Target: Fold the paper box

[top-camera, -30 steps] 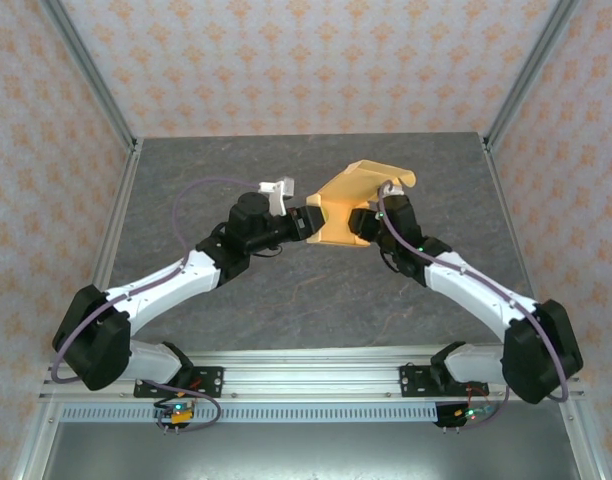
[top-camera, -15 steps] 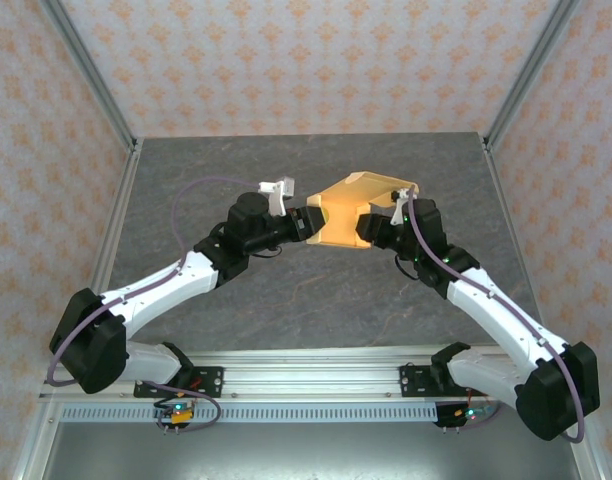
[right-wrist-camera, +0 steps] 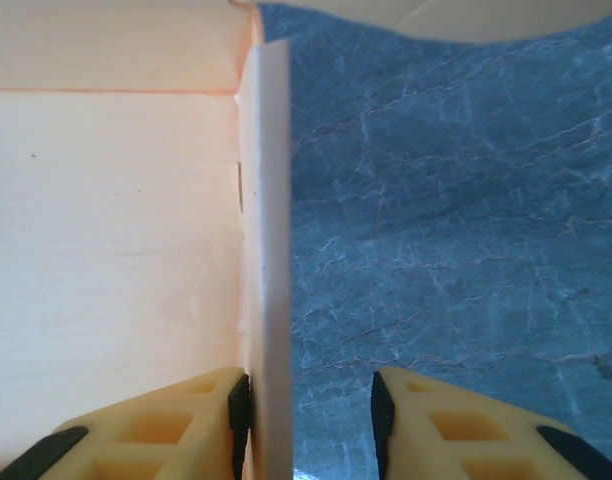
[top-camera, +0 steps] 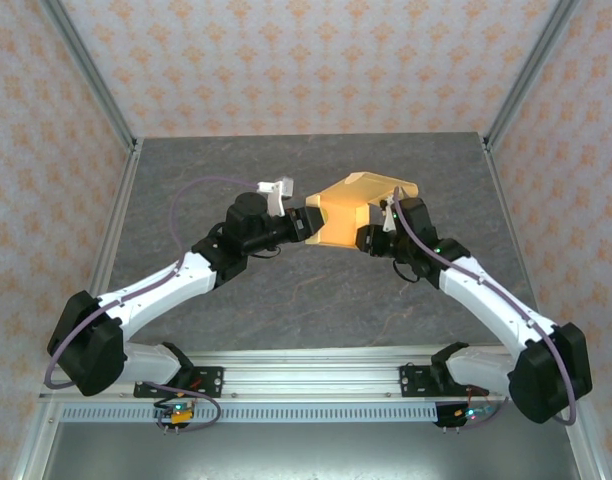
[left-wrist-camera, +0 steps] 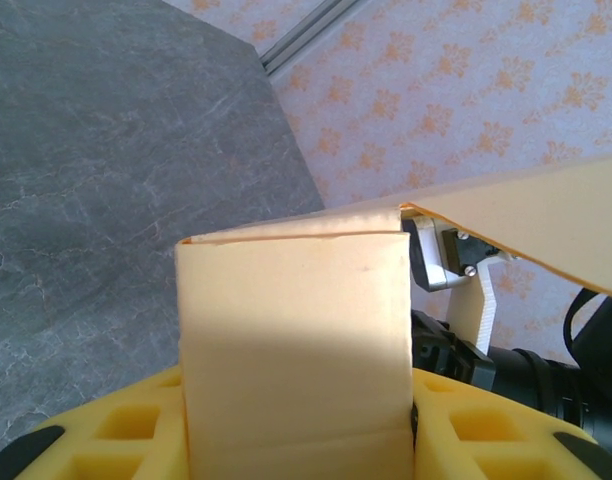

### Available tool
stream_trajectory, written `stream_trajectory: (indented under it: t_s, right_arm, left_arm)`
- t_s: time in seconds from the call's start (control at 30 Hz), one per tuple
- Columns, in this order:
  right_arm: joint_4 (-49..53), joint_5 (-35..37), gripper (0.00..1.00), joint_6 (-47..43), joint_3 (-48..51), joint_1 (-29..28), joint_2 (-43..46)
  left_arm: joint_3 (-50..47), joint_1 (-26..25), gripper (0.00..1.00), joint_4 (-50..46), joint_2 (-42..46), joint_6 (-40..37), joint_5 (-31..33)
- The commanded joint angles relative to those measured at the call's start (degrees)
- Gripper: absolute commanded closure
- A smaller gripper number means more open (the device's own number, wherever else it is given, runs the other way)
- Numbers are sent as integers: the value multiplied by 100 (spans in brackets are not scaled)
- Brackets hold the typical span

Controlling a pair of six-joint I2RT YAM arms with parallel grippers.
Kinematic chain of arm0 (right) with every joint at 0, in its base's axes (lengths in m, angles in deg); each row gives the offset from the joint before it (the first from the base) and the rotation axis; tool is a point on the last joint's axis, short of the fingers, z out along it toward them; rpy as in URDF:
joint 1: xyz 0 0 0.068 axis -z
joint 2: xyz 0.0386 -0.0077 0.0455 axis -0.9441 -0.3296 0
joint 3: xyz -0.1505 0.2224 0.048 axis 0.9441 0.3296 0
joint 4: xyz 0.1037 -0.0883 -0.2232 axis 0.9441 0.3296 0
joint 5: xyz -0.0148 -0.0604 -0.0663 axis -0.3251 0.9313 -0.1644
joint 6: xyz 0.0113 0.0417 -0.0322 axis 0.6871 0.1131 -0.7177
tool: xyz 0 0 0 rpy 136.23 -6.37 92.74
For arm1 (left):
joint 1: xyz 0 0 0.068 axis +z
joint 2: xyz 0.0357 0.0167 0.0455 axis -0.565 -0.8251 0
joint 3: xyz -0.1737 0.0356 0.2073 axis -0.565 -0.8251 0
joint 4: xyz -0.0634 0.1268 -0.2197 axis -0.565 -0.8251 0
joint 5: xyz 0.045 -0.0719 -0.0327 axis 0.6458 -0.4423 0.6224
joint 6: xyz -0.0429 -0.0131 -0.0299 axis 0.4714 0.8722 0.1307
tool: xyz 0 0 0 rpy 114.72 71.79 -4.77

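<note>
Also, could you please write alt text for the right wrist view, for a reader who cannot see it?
A thin side wall of the paper box sits between the two yellow fingers of the right gripper, touching one finger with a gap to the other. Beyond it lies the grey marbled table.

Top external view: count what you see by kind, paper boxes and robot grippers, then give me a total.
paper box: 1
grippers: 2 (left gripper, right gripper)
total: 3
</note>
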Motion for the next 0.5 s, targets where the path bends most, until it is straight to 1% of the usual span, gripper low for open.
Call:
stream_trajectory:
  t_s: [0.0, 0.13, 0.2, 0.23, 0.3, 0.4, 0.47]
  right_arm:
    - [250, -198, 65, -75, -234, 24, -267]
    - [143, -108, 71, -51, -325, -15, -546]
    - [136, 69, 72, -46, -408, -99, -727]
    - [158, 205, 73, -54, -452, -155, -800]
    - [208, 756, 75, -85, -559, -401, -947]
    - [63, 1430, 74, 46, -531, -679, -1095]
    - [-262, 1450, 73, 206, -347, -705, -1061]
  left_arm:
    - [131, 8, 79, 277, 199, -75, -22]
    - [162, 8, 79, 313, 157, -67, -67]
    - [177, 3, 79, 361, 117, -49, -93]
    - [176, 8, 79, 383, 110, -33, -103]
    - [172, 5, 79, 434, 83, 9, -109]
    - [168, 5, 79, 498, 58, 48, -111]
    - [174, -2, 79, 515, 46, 56, -125]
